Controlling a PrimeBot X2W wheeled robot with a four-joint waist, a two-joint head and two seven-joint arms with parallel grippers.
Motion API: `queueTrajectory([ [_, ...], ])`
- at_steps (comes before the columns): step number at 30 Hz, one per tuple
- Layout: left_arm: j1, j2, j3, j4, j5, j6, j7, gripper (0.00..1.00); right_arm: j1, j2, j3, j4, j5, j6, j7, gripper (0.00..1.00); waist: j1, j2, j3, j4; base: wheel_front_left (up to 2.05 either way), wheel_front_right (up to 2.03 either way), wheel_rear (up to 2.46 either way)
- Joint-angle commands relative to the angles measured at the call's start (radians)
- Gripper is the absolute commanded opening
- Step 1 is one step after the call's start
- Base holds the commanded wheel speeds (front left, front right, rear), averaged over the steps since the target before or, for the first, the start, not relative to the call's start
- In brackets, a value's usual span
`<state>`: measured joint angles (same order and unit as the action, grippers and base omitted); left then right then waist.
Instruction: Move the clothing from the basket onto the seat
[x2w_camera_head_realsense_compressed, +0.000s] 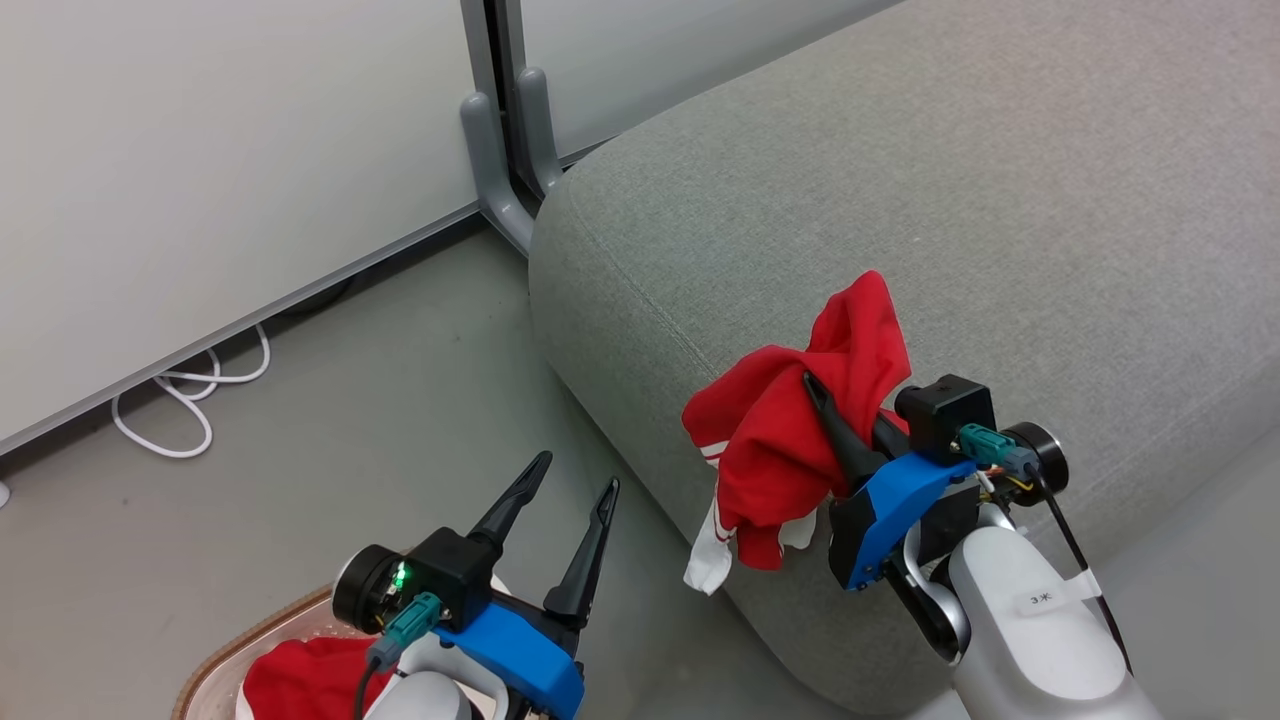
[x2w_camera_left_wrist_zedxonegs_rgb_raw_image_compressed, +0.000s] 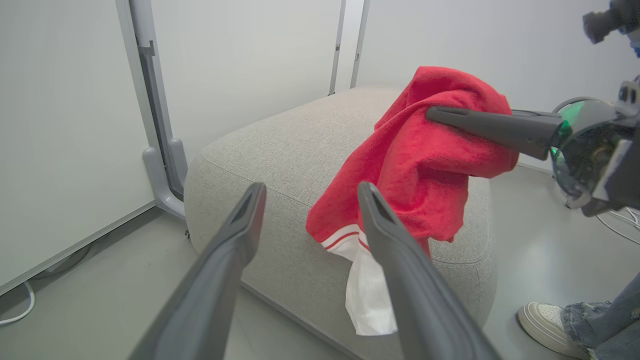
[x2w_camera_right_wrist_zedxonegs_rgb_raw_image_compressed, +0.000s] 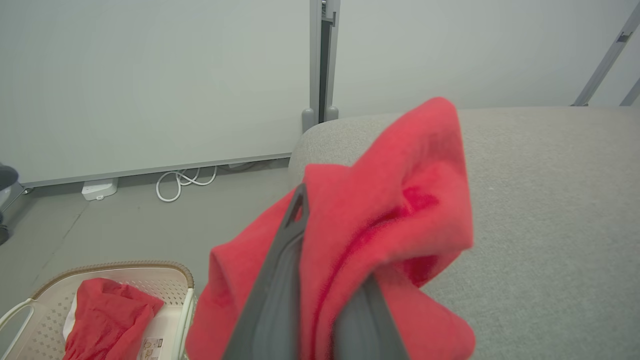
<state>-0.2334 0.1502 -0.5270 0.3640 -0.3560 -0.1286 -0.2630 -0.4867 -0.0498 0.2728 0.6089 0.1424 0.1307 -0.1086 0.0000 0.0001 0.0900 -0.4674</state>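
Note:
My right gripper (x2w_camera_head_realsense_compressed: 812, 385) is shut on a bright red piece of clothing (x2w_camera_head_realsense_compressed: 790, 430) and holds it up over the front corner of the grey seat (x2w_camera_head_realsense_compressed: 950, 200). Its white-striped hem and a white piece (x2w_camera_left_wrist_zedxonegs_rgb_raw_image_compressed: 367, 300) hang down the seat's side. In the right wrist view the red cloth (x2w_camera_right_wrist_zedxonegs_rgb_raw_image_compressed: 400, 200) wraps my fingers. A second red garment (x2w_camera_right_wrist_zedxonegs_rgb_raw_image_compressed: 107, 310) lies in the cream basket (x2w_camera_right_wrist_zedxonegs_rgb_raw_image_compressed: 170, 280) on the floor, left of the seat. My left gripper (x2w_camera_head_realsense_compressed: 578, 472) stands open and empty above the basket's rim (x2w_camera_head_realsense_compressed: 230, 650), pointing toward the seat.
White partition panels with a grey foot (x2w_camera_head_realsense_compressed: 500, 170) stand behind the seat. A white cable (x2w_camera_head_realsense_compressed: 190, 395) loops on the floor by the wall. A person's shoe (x2w_camera_left_wrist_zedxonegs_rgb_raw_image_compressed: 545, 320) and jeans leg stand on the floor beyond the seat's corner.

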Motion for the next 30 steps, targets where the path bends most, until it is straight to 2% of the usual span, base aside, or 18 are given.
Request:
queueTrajectory([
  [1,-0.018,0.004,0.0,0.004,-0.004,-0.002,-0.003,1.0,0.008,-0.001,-0.005,0.001,0.001,0.0,-0.008,0.0,0.0,-0.0001,-0.002,0.007,0.0,0.0,0.0],
  [14,-0.03,0.005,-0.001,-0.002,0.002,-0.002,-0.003,1.0,-0.023,-0.001,-0.04,-0.005,-0.001,0.0,-0.001,0.0,0.0,-0.0001,0.023,0.054,0.0,0.0,0.0],
  [21,-0.073,0.031,-0.007,-0.019,0.028,-0.002,-0.003,1.0,-0.167,-0.006,-0.164,0.004,0.011,0.0,0.042,0.0,0.0,-0.0001,0.117,0.087,0.0,0.0,0.0],
  [24,-0.111,0.043,-0.021,-0.031,0.037,-0.002,-0.003,1.0,-0.259,-0.036,-0.222,0.021,0.02,0.0,0.064,0.0,0.0,-0.0001,0.178,0.111,0.0,0.0,0.0],
  [30,-0.201,0.077,-0.053,-0.059,0.054,-0.002,-0.003,1.0,-0.433,-0.141,-0.374,0.062,0.026,0.0,0.071,0.0,0.0,-0.0001,0.33,0.176,0.0,0.0,0.0],
])
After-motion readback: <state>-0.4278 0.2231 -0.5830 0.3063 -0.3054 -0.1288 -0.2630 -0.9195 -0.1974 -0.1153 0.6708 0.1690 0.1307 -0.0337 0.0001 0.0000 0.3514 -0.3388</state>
